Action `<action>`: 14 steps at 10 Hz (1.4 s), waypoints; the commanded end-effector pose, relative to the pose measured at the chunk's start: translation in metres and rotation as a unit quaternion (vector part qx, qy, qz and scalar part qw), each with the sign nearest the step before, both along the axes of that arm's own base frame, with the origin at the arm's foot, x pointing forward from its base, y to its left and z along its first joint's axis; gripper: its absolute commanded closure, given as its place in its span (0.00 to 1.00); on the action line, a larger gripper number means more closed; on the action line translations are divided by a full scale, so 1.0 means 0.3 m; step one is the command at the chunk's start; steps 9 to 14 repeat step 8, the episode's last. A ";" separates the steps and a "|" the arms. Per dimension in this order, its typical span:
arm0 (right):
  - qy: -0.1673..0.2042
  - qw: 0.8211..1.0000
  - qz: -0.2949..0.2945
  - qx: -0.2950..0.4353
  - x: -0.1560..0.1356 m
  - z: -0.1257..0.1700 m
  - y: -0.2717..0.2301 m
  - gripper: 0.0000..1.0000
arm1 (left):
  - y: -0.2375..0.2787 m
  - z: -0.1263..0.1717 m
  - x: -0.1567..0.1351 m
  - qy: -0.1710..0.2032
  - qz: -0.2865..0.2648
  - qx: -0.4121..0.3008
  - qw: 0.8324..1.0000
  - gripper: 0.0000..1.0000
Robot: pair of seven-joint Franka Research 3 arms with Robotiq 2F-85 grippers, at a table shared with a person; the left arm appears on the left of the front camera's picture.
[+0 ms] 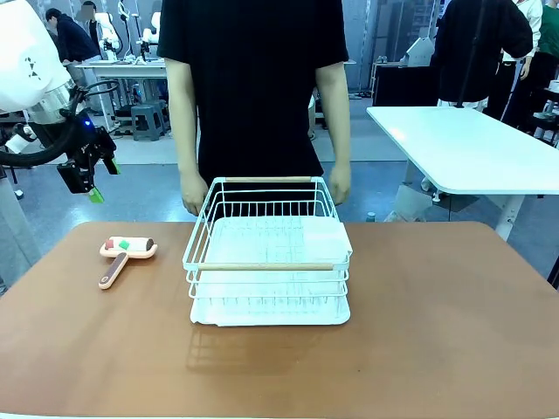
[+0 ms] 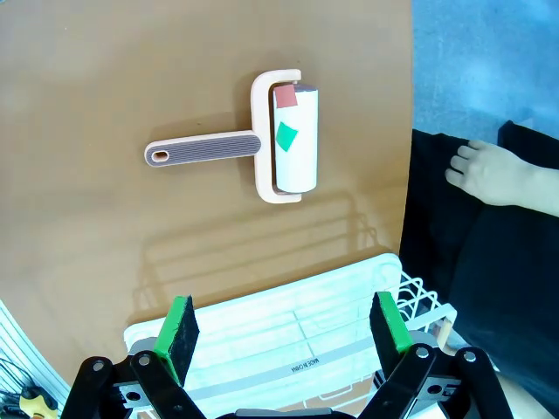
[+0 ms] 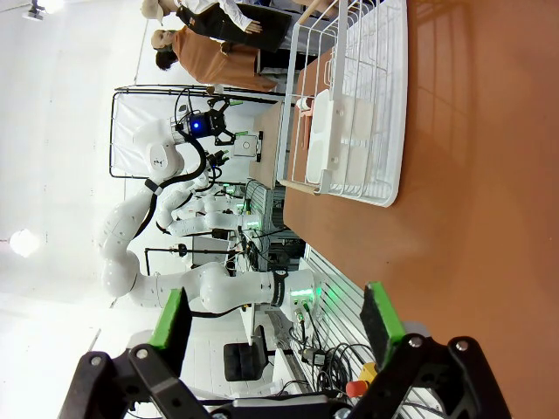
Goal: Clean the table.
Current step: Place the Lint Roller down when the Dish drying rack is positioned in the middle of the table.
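Overall, noted the table (image 1: pixel 437 332) spanning the foreground, bearing a white wire rack (image 1: pixel 269 253) at centre and a lint roller (image 1: pixel 125 253) lying left of it; observed left gripper (image 2: pixel 284 336) spread wide above; right gripper (image 3: pixel 275 327) likewise spread, holding nothing.

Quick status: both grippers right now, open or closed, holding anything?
Left gripper: open, holding nothing, above the table.
Right gripper: open, holding nothing.

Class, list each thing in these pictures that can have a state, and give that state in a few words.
Left hand: open, holding nothing, above the table.
Right hand: open, holding nothing.
Lint roller: lying flat on the table, untouched.
Wire rack: upright on its white tray.
Person's hands: hanging behind the rack.
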State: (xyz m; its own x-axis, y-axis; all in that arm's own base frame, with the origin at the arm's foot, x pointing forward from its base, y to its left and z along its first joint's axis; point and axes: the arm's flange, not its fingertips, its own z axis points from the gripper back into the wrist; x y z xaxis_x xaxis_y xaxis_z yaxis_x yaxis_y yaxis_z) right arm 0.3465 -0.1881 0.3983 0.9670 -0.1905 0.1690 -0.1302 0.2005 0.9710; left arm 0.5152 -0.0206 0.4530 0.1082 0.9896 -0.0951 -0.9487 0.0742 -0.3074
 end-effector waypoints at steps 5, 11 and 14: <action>-0.009 1.000 -0.001 0.006 -0.004 0.006 0.004 0.00 | 0.003 0.004 0.005 0.000 0.003 0.003 1.000 0.00; -0.009 1.000 -0.001 0.006 -0.004 0.006 0.004 0.00 | 0.003 0.004 0.005 0.000 0.003 0.003 1.000 0.00; -0.009 1.000 -0.001 0.006 -0.004 0.006 0.004 0.00 | 0.003 0.004 0.005 0.000 0.003 0.003 1.000 0.00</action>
